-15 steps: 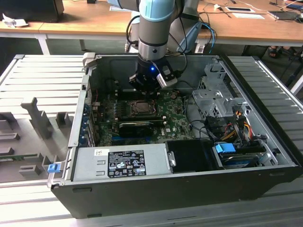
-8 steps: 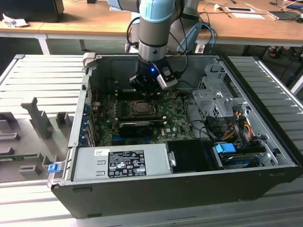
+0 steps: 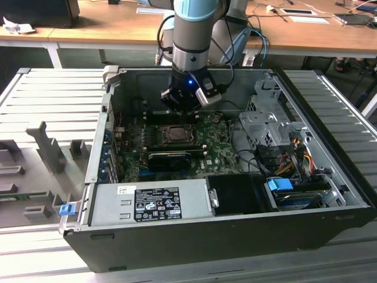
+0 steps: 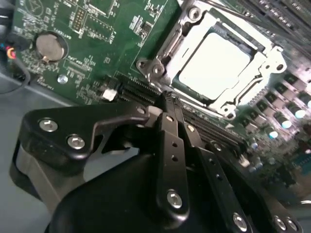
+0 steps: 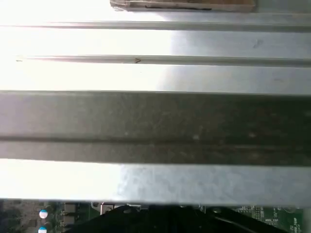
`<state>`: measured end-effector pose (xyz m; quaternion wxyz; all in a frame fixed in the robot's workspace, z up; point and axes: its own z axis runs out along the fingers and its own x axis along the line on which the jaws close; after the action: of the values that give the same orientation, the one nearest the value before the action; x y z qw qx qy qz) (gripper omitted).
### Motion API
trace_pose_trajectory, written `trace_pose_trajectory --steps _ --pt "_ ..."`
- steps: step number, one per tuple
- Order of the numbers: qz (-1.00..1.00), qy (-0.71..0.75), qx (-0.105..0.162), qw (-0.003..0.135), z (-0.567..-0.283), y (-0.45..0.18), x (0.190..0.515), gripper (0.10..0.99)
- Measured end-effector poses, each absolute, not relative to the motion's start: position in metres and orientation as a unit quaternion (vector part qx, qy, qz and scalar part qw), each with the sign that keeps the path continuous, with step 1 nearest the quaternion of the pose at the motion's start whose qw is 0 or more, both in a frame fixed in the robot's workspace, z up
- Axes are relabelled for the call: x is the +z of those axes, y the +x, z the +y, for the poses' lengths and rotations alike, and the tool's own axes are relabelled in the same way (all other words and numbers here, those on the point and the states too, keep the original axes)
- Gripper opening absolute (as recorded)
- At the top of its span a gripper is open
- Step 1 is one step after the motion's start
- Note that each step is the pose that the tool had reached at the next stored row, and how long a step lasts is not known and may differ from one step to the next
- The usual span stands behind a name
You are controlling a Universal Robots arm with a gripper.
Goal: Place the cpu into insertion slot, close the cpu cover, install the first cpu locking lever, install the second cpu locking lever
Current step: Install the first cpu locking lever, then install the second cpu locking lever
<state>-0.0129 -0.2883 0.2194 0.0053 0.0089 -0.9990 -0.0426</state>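
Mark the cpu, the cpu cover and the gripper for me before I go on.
cpu (image 4: 213, 65): second wrist view, middle of its bright metal face.
cpu cover (image 4: 265, 65): second wrist view, silver frame edge beside the cpu.
gripper (image 4: 170, 99): second wrist view, tips of the black fingers.

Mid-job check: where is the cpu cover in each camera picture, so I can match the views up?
Exterior view: the cpu cover lies flat on the green motherboard in the open case, just below the gripper.
Second wrist view: the cpu cover frames the bright cpu, beyond the closed fingers.
First wrist view: not in it.
Shared landmark: the green motherboard.
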Motion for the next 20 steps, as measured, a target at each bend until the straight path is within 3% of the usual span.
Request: trace_pose_trajectory --steps 20 --pt "-0.999 0.009 -0.043 0.005 -0.301 -0.013 0.222 0.106"
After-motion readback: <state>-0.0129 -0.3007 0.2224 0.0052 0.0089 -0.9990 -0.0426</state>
